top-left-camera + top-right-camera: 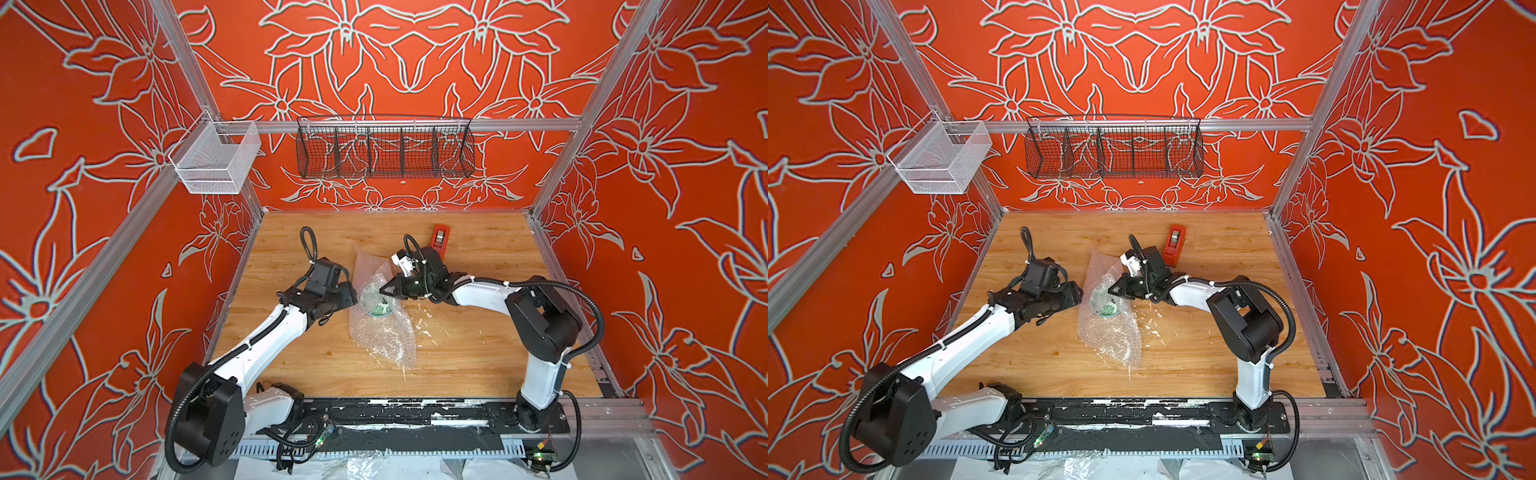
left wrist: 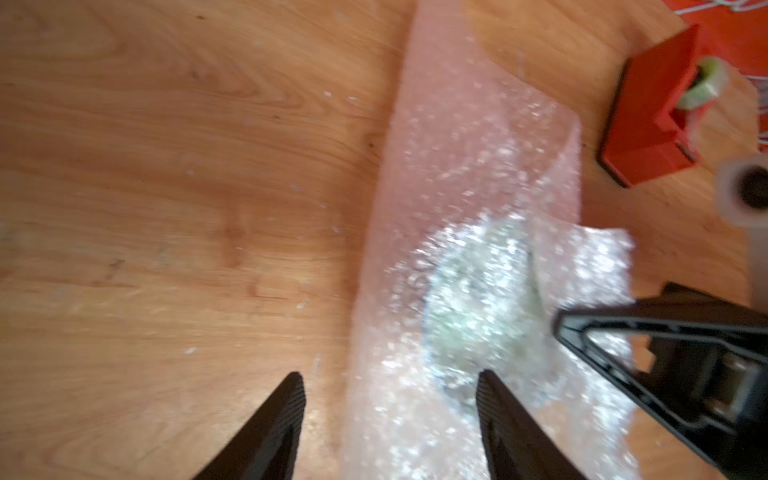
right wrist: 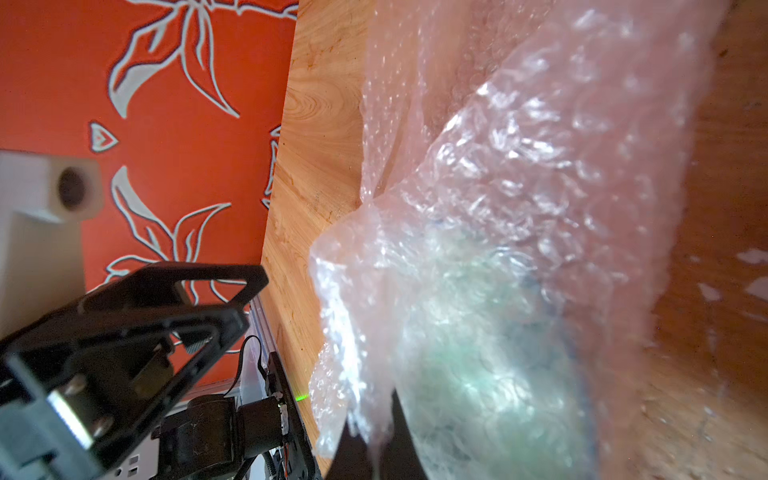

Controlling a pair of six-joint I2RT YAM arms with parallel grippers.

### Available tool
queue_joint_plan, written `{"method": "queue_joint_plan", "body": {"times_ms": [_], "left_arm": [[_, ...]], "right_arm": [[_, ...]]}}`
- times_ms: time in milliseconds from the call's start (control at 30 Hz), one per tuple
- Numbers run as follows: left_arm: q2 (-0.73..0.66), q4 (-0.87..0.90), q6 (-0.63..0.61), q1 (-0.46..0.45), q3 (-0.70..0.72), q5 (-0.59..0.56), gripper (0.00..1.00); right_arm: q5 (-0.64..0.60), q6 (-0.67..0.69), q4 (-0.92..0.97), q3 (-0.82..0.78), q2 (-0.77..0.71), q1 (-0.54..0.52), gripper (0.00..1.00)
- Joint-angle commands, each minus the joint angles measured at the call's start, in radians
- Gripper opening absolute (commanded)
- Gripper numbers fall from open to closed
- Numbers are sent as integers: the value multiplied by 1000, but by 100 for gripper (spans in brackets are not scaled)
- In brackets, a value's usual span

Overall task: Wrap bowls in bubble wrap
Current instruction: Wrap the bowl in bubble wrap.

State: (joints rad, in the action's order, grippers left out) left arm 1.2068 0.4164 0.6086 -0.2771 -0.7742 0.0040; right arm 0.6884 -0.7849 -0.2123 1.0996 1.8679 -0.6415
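The bowl (image 1: pixel 377 306), white with green leaves, sits on the bubble wrap sheet and is partly covered by a fold of the bubble wrap (image 1: pixel 382 336). In the left wrist view the bowl (image 2: pixel 478 311) shows blurred through the bubble wrap (image 2: pixel 469 166). My right gripper (image 3: pixel 370 440) is shut on an edge of the bubble wrap (image 3: pixel 519 166), pinching it over the bowl (image 3: pixel 498 374); in a top view my right gripper's (image 1: pixel 384 289) tip is just right of the bowl. My left gripper (image 2: pixel 390 386) stands open at the sheet's left edge, gripping nothing.
A red tape dispenser (image 1: pixel 439 239) stands on the table behind my right wrist. White flecks (image 1: pixel 428 324) lie to the right of the sheet. A white mesh basket (image 1: pixel 216 160) and a black wire basket (image 1: pixel 384 149) hang on the back rail.
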Motion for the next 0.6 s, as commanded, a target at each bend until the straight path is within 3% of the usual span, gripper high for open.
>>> {"method": "queue_joint_plan", "body": {"times_ms": [0,200,400,567], "left_arm": [[27,-20,-35,39,36,30,67],[144,-117,-40,53,41,95,66],[182,-249,-29,64,78,245,66],[199,-280,-22,64,88,299,65]], "right_arm": [[4,15,21,21,7,-10,0],[0,19,30,23,1,-10,0],[-4,23,42,25,-2,-11,0],[-4,22,40,28,2,-11,0]]}}
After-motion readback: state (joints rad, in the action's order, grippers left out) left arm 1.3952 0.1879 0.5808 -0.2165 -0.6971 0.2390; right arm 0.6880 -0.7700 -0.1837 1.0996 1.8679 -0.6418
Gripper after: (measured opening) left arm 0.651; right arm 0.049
